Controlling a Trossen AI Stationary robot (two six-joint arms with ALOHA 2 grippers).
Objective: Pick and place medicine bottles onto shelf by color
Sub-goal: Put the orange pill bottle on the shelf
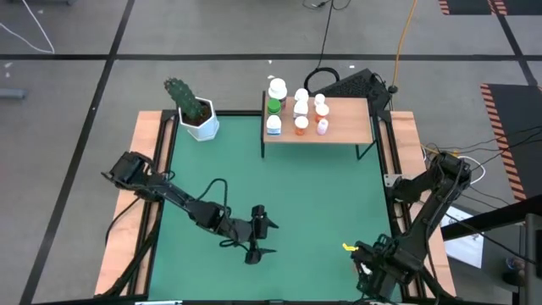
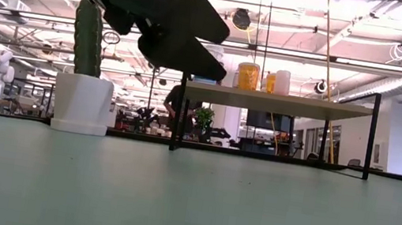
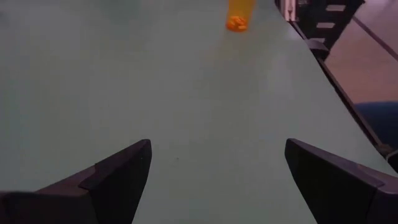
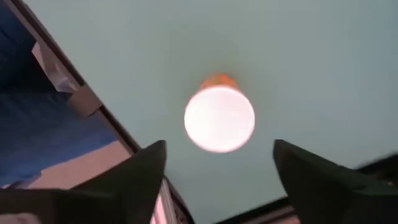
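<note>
- My right gripper point(image 4: 214, 171) sits at the near right corner of the green mat point(image 1: 313, 203), its two dark wedge-shaped fingers spread wide apart.
- Between them, but touching neither, an orange bottle point(image 4: 219, 117) stands on the mat; I look down on its round, bright white cap. It is released, not gripped.
- In the high view that bottle shows as a small white speck point(image 1: 348, 247) between the right gripper's fingers.
- My left gripper point(image 3: 214, 180) hovers over the near middle of the mat, fingers fully spread and holding nothing.
- Its wrist view shows smooth matte green surface between the two blunt black fingers, and farther off the same orange bottle point(image 3: 239, 14).
- The shelf point(image 1: 330, 127) stands at the far edge of the mat: a flat, pale wooden board on thin black legs.
- On its left half stand nine small round bottles point(image 1: 298, 108), all with white caps, grouped by colour: green and blue at the left, white in the middle, orange and pink to the right.
- A cactus point(image 1: 188, 99), ribbed and green, rises from a white angular pot at the far left corner.
- Pale wooden strips point(image 1: 144, 169) edge the mat on both sides.
</note>
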